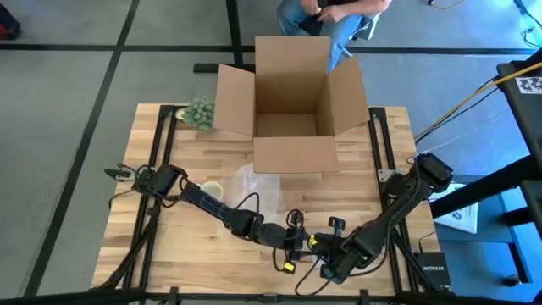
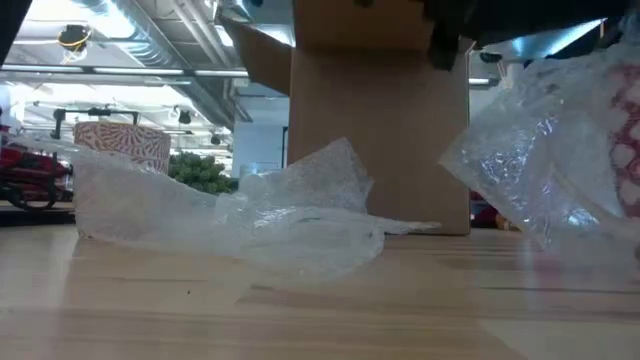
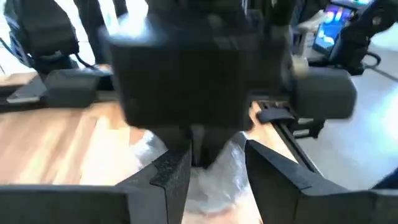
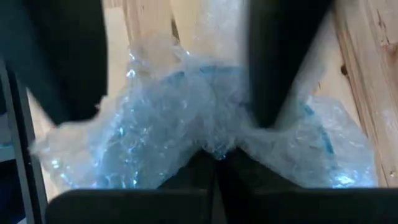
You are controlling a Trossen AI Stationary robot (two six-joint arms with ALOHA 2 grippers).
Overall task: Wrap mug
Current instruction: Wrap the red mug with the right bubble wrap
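Now pinching bubble wrap bundle point(image 4: 205, 118) tight in right gripper point(image 1: 320, 247) at lower centre, with left gripper point(image 1: 296, 240) spread wide around it, probably to take a fold, and mug point(image 1: 210, 190) standing bare mid-left beside loose sheet point(image 1: 257, 188).

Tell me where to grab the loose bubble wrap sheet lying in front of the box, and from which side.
Grip the raised crumpled peak of the bubble wrap sheet, coming down from above. It stands up off the table near the cardboard box, so fingers can probably close around it, while the middle of the sheet lies lower.
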